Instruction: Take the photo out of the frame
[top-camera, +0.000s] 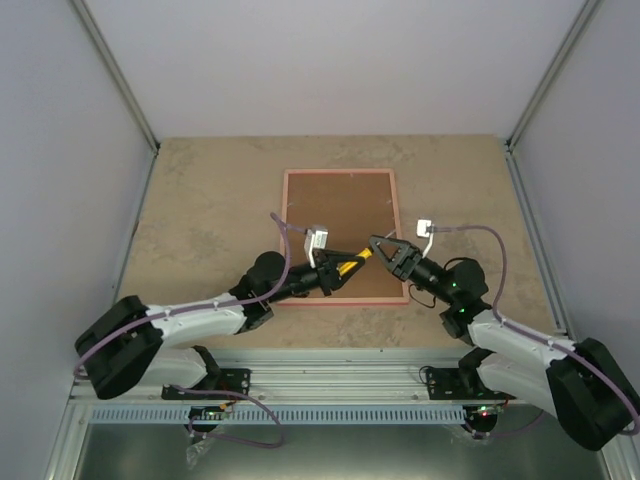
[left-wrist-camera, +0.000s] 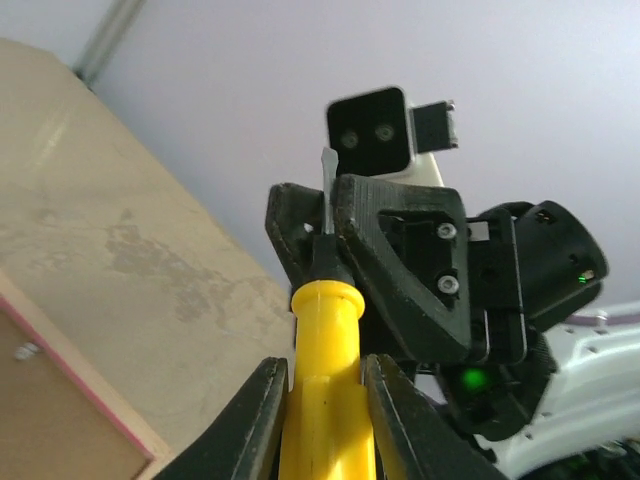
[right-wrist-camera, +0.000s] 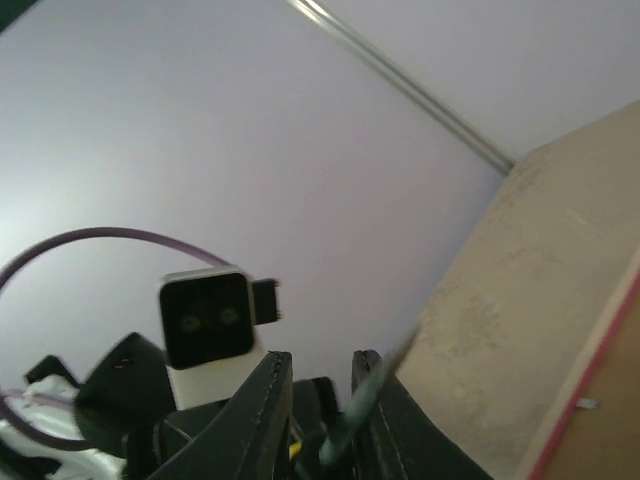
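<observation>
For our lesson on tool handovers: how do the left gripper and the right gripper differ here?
The left gripper clamps the screwdriver by its yellow handle; the right gripper has its fingers apart around the metal shaft. The left gripper reaches in from the left, the right gripper from the right. Both meet over the frame, above its brown backing board.

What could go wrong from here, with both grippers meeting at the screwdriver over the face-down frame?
1. The left gripper clamps the yellow-handled screwdriver, and its shaft lies between the fingers of the right gripper. Whether those fingers grip it is unclear, so letting go now could drop it onto the backing board.
2. If both do hold it, the arms pulling apart could wrench the tool.
3. The frame lies face down with the photo hidden, so hard prying might damage it.
</observation>
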